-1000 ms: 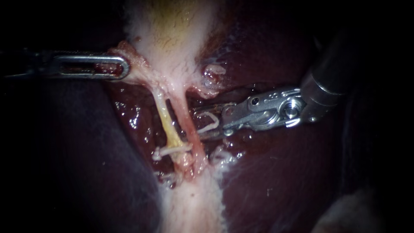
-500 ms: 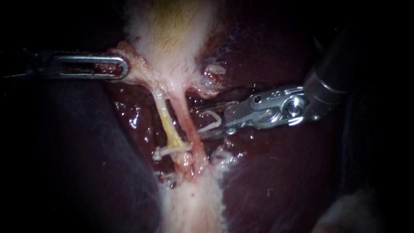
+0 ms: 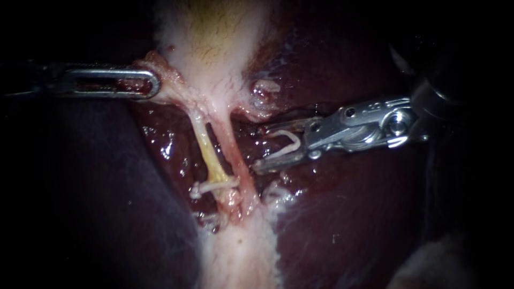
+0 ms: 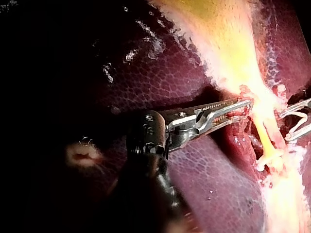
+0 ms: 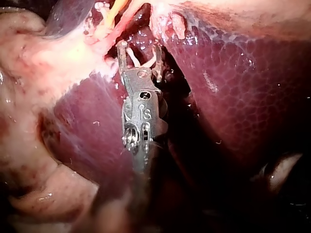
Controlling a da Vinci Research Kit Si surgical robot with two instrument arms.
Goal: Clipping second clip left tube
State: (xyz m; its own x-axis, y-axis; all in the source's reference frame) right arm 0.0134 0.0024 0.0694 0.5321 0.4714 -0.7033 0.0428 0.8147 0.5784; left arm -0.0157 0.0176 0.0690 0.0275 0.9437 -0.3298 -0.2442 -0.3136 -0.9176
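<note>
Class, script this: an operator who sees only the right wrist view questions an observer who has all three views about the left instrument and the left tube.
Operator: My right instrument carries an open clip. Where is my left one?
Observer: The left instrument has its jaws shut on the gallbladder, at its edge where the tubes begin.
Operator: Is anything on the left tube yet?
Observer: Yes, one placed clip crosses the left tube near its far end from the gallbladder.

Left tube thin, yellow, taut; white clip across lower end; second clip apart, unclosed.
</note>
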